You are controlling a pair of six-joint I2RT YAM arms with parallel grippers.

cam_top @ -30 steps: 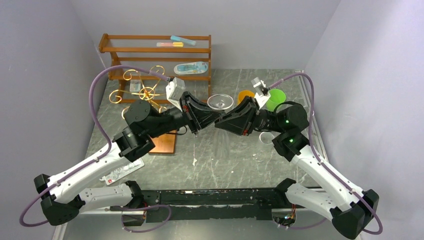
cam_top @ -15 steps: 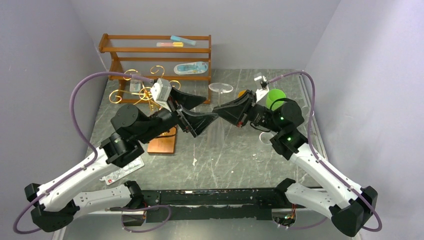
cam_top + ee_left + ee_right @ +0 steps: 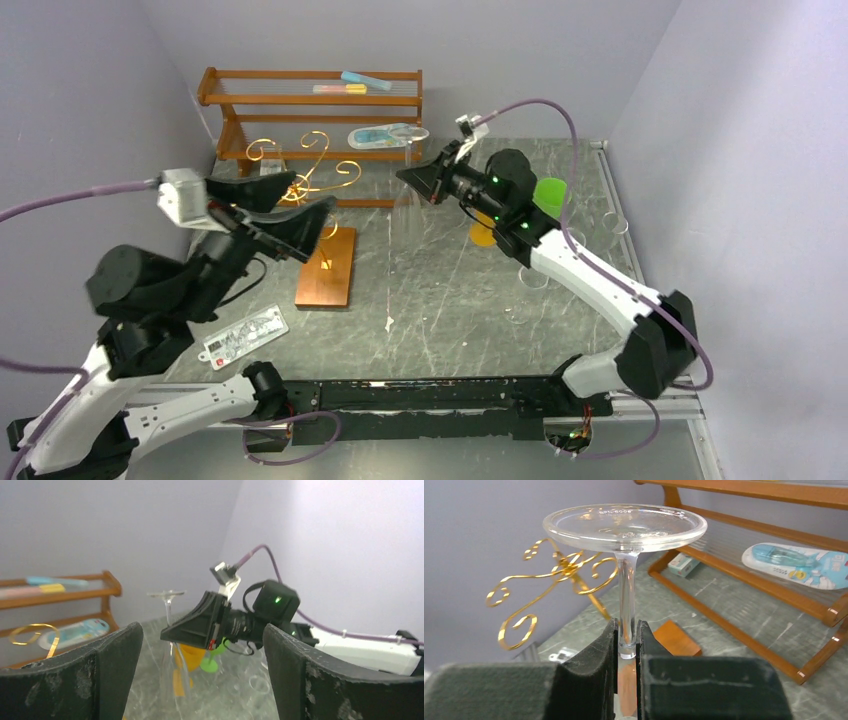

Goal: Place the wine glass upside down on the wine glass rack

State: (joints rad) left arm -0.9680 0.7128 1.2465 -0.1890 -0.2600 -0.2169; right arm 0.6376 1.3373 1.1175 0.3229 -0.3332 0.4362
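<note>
Seen from above, the wine glass rack (image 3: pixel 325 270) is thin gold wire curled into scrolls on a flat copper-brown slab, standing on the grey veined counter (image 3: pixel 450 290). The left claw (image 3: pixel 315 192) hangs over the rack's near scrolls, its black wedge-shaped jaws spread wide and holding nothing. Right of the rack and apart from it, the right claw (image 3: pixel 408 175) pinches the clear wine glass (image 3: pixel 405 131), round foot up, bowl down. The left wrist view shows the inverted glass beyond matte, scuffed fingers (image 3: pixel 112 675). In the right wrist view, padded black fingers (image 3: pixel 589 670) close narrowly on the smooth stem below the foot, and the rack's scrolls lie left of it, not touching.
</note>
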